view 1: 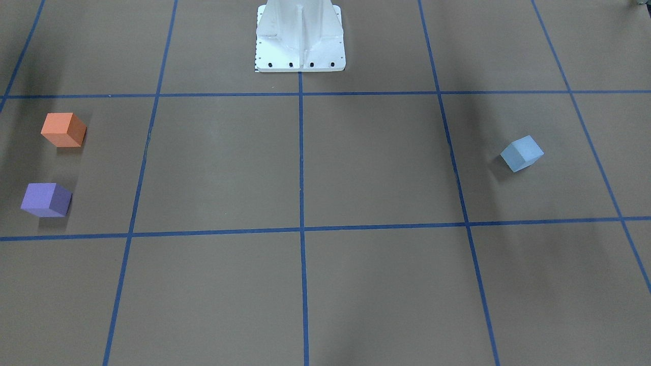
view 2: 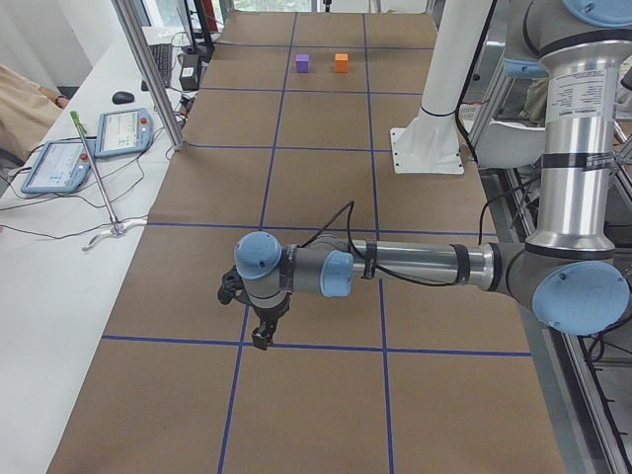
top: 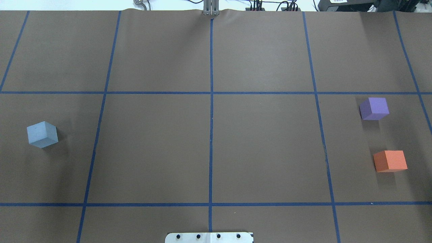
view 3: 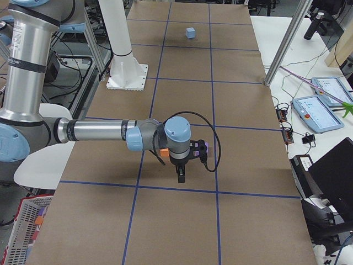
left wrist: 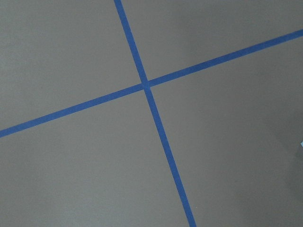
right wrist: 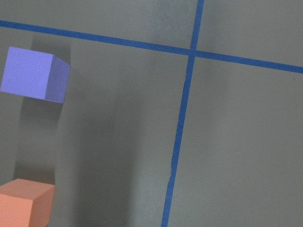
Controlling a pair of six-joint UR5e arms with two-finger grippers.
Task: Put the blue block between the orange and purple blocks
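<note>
The blue block [view 1: 522,153] lies alone on the robot's left side of the table [top: 42,134], and it is far off in the exterior right view [view 3: 190,33]. The orange block [view 1: 63,130] and the purple block [view 1: 46,200] lie on the robot's right side [top: 390,161] [top: 374,108], with a gap between them. The right wrist view shows both, purple [right wrist: 35,74] and orange [right wrist: 23,203]. My left gripper [view 2: 259,336] points down above the table. My right gripper [view 3: 181,176] hangs near the orange and purple blocks. Both grippers are open.
The white robot pedestal [view 1: 300,35] stands at the table's middle on the robot's side. Blue tape lines [top: 211,118] form a grid on the brown table. Tablets [view 2: 99,138] and cables lie on the side bench, and metal posts [view 2: 148,69] stand at the table's edge.
</note>
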